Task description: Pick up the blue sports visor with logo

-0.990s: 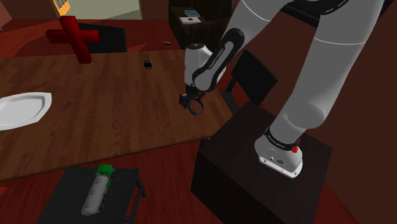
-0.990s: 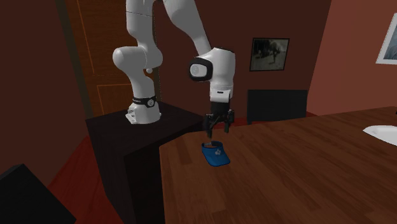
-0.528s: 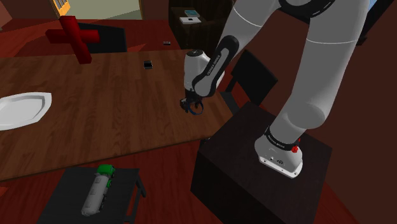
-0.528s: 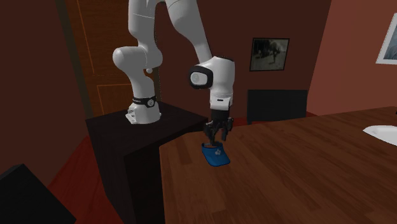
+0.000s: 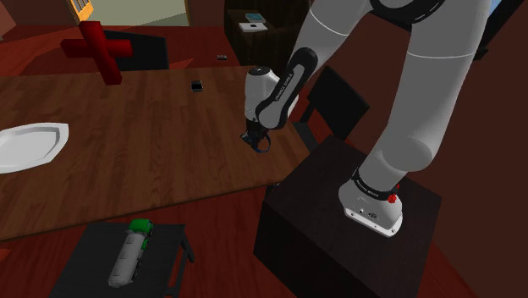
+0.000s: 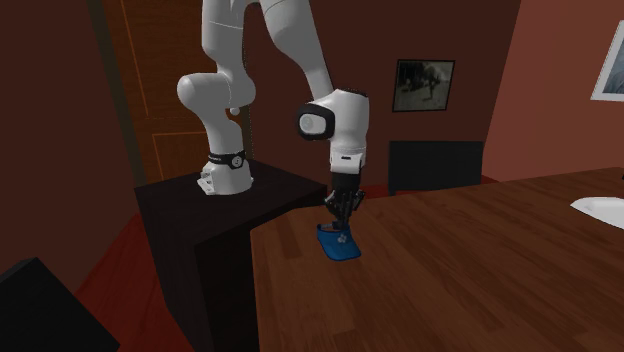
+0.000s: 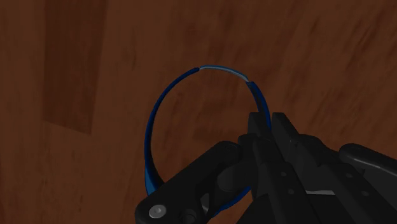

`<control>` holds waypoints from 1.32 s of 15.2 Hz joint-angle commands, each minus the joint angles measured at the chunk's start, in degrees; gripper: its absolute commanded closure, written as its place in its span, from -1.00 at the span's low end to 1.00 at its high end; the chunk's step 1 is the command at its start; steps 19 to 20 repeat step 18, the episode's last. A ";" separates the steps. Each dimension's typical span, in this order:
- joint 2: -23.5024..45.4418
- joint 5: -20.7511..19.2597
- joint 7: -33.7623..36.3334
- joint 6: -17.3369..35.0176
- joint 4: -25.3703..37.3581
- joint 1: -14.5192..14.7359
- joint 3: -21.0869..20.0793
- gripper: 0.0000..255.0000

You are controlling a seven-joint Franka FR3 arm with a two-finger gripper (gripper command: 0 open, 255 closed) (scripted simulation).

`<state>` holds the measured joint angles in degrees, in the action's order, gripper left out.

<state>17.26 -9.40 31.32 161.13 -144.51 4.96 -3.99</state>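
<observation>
1. Wrist view: the gripper point(image 7: 267, 121) has its two black fingers drawn close together on the thin band of the blue visor point(image 7: 149, 172). They pinch the band at one side of its loop, and no gap shows between fingers and band.
2. The band makes an open ring over the brown wooden table point(image 7: 76, 159). A short pale grey stretch sits on the part of the loop near the fingertips.
3. In the second exterior view the visor point(image 6: 338, 245) lies on the table point(image 6: 450, 280), near the corner closest to the dark stand point(image 6: 200, 215). A small pale mark shows on its top, too small to read.
4. There the gripper point(image 6: 341, 220) points steeply down onto the end of the visor nearest the stand, its fingers narrowed to a single dark tip.
5. The white arm point(image 6: 335, 110) bends down from above the stand to that spot.
6. In the shoulder view the gripper point(image 5: 257, 144) hangs low over the table point(image 5: 127, 161), close to the edge that faces the stand point(image 5: 338, 220).
7. A white plate point(image 5: 32, 146) rests at that view's left side of the table, well apart from the gripper.
8. A red cross point(image 5: 100, 49) stands at the far end, and a small black item point(image 5: 196, 85) lies between it and the gripper.
9. A framed picture point(image 6: 424, 84) hangs on the wall behind the table.
</observation>
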 commanded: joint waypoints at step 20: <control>-12.96 4.87 -3.85 -11.79 -1.02 -1.34 -2.33 1.00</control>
